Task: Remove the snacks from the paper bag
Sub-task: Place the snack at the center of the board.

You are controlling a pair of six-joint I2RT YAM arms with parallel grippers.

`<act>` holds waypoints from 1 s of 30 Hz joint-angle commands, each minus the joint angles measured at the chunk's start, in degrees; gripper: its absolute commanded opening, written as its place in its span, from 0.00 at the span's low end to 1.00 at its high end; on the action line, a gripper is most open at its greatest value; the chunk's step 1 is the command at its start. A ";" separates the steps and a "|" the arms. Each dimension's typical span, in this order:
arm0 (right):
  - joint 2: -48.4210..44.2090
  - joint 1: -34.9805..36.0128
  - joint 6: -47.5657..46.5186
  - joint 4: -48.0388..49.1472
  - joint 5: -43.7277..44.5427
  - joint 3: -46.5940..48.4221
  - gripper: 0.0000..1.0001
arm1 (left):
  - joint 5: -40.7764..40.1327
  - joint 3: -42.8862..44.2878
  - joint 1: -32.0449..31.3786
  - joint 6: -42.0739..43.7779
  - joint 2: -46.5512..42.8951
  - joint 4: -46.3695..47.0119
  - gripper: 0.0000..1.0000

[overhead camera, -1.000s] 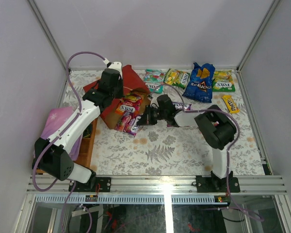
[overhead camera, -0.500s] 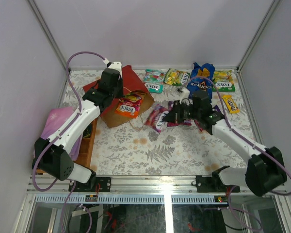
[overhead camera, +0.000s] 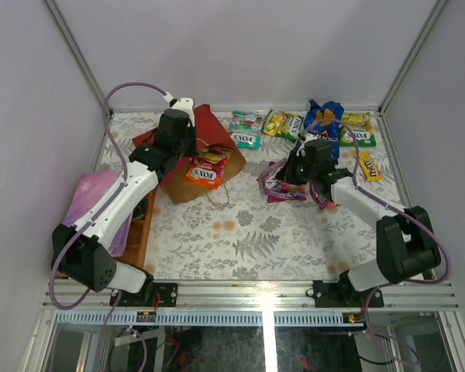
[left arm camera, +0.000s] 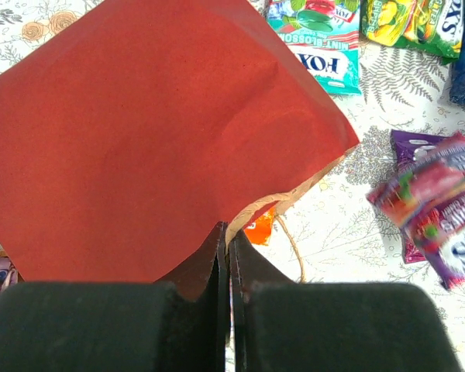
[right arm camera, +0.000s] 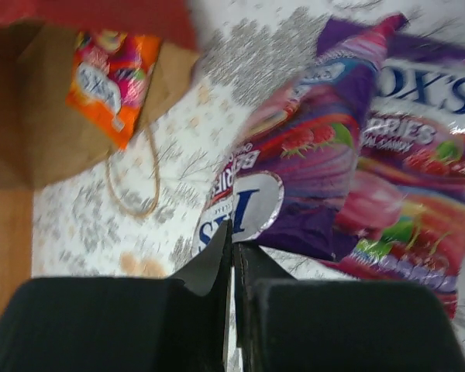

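Observation:
The red paper bag (overhead camera: 209, 122) lies on its side at the back left, its brown inside (overhead camera: 177, 186) facing the front. My left gripper (overhead camera: 189, 146) is shut on the bag's upper edge (left arm camera: 231, 232). An orange packet (overhead camera: 205, 168) lies in the bag's mouth and shows in the right wrist view (right arm camera: 108, 74). My right gripper (overhead camera: 284, 172) is shut on the corner of a purple-pink packet (right arm camera: 310, 178), holding it low over the table, right of the bag. A second purple-pink packet (overhead camera: 288, 193) lies just beneath it.
Along the back lie a teal pack (overhead camera: 246, 128), a green-yellow pack (overhead camera: 283, 124), the blue chip bag (overhead camera: 319, 133), another green-yellow pack (overhead camera: 356, 130) and a yellow bar (overhead camera: 367, 165). A folded purple cloth (overhead camera: 93, 200) and wooden tray (overhead camera: 139, 225) sit at the left edge.
My right gripper has drawn the purple-pink packet from the bag's mouth to the right, up beside the other purple packet. The left gripper has kept its hold on the bag.

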 commanded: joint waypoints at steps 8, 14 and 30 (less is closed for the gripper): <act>15.50 -0.64 9.75 15.17 9.81 6.46 0.00 | -1.24 1.88 -0.01 0.62 -2.22 0.52 0.00; 18.93 3.82 13.05 16.77 8.95 3.73 0.00 | -1.57 1.98 0.08 0.70 -1.58 0.52 0.00; 29.27 13.79 21.17 19.13 7.06 7.32 0.32 | -4.43 1.84 0.03 0.79 -1.48 0.34 0.00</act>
